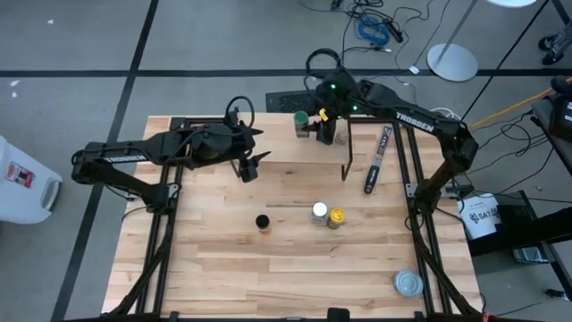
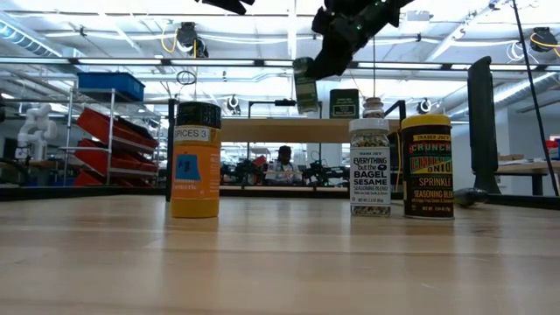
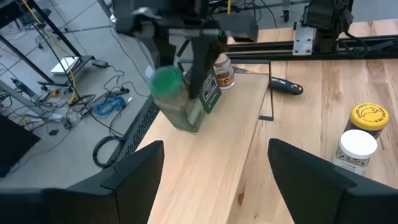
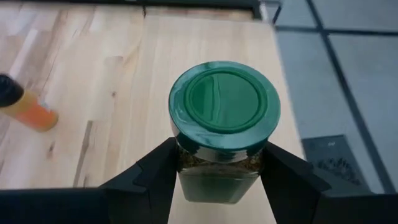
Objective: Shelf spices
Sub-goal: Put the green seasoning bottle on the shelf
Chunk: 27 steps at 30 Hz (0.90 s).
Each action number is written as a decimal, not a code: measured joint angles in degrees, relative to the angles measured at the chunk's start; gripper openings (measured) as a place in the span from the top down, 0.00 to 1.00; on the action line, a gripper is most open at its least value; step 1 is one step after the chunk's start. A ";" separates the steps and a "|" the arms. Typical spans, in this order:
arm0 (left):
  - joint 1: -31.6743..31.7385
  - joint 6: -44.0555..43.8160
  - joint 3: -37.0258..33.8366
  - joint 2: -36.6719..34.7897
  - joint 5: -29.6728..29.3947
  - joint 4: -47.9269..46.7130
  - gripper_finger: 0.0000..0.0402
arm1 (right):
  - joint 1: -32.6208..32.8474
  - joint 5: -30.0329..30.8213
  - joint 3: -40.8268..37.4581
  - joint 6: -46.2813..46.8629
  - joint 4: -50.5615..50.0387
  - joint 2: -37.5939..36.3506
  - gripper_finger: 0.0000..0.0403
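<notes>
My right gripper [image 4: 217, 167] is shut on a green-lidded spice jar [image 4: 219, 106], held in the air over the far end of the shelf [image 3: 211, 155], a low rack with a light plank top. In the low view the jar [image 2: 304, 85] hangs above the plank [image 2: 262, 129]. A small brownish jar [image 3: 224, 71] stands on the shelf's far end. On the table stand an orange jar [image 1: 262, 222], a white-lidded jar [image 1: 319, 211] and a yellow-lidded jar [image 1: 336, 217]. At the shelf's left end my left gripper [image 3: 217, 180] stands open with nothing between its fingers. My right gripper pinches the jar's glass body just under the green lid [image 4: 217, 160] between its two fingers [image 4: 155, 177], one on each opposite side. The fingers slant down from the table's right and far side. The jar is lifted clear of the shelf and tilted [image 3: 180, 99].
A long thin tool with a black handle lies right of the shelf's black leg [image 1: 347, 161]. A flat round silver tin [image 1: 408, 283] sits near the front right corner. Bare table lies left of the orange jar and along the near edge.
</notes>
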 joint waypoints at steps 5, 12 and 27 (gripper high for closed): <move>0.00 0.02 -0.02 0.00 0.07 0.00 0.26 | -0.16 0.43 0.00 -0.16 -1.36 1.83 0.52; 0.00 0.07 -0.02 0.00 0.08 -0.12 0.26 | -0.64 2.05 0.02 -0.25 -1.36 1.96 0.51; 0.00 0.09 -0.02 0.00 0.07 -0.37 0.26 | -1.18 1.95 0.02 -0.38 -2.80 2.26 0.51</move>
